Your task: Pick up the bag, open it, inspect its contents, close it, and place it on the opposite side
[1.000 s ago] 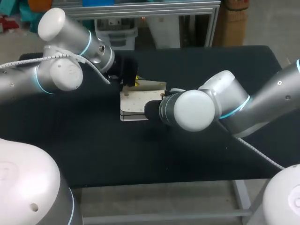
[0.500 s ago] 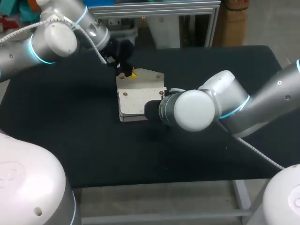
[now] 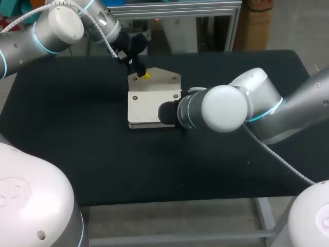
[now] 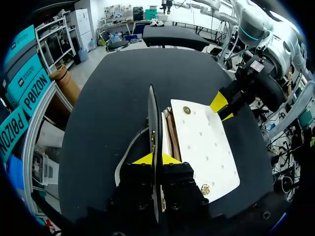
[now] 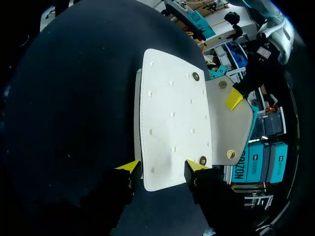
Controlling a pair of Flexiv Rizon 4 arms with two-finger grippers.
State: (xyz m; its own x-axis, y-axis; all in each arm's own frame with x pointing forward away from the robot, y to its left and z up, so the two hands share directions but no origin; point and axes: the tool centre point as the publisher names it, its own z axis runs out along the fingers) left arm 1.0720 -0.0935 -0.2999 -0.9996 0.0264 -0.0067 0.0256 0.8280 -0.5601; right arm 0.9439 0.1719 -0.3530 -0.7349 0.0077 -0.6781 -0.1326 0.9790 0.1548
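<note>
A white bag [image 3: 152, 106] lies flat on the black table [image 3: 77, 144], brass studs at its corners. Its flap [image 3: 163, 79] is lifted open at the far side. My left gripper [image 3: 143, 75] is shut on the flap's edge; in the left wrist view the flap [image 4: 153, 118] stands edge-on between the yellow tips of that gripper [image 4: 156, 158]. My right gripper [image 5: 162, 165] is open, its fingers spread over the right side of the bag [image 5: 172, 115]. In the head view my right arm [image 3: 221, 108] hides its fingers. The bag's inside is partly visible.
The table stretches wide on both sides of the bag. Both arms reach to the bag, the left from the far left corner, the right from the right edge. Nothing else lies on the table.
My left gripper has pulled the flap up and toward the far side, unfolding it. My right gripper's fingers have spread open at the bag's right side, and the bag has shifted slightly.
</note>
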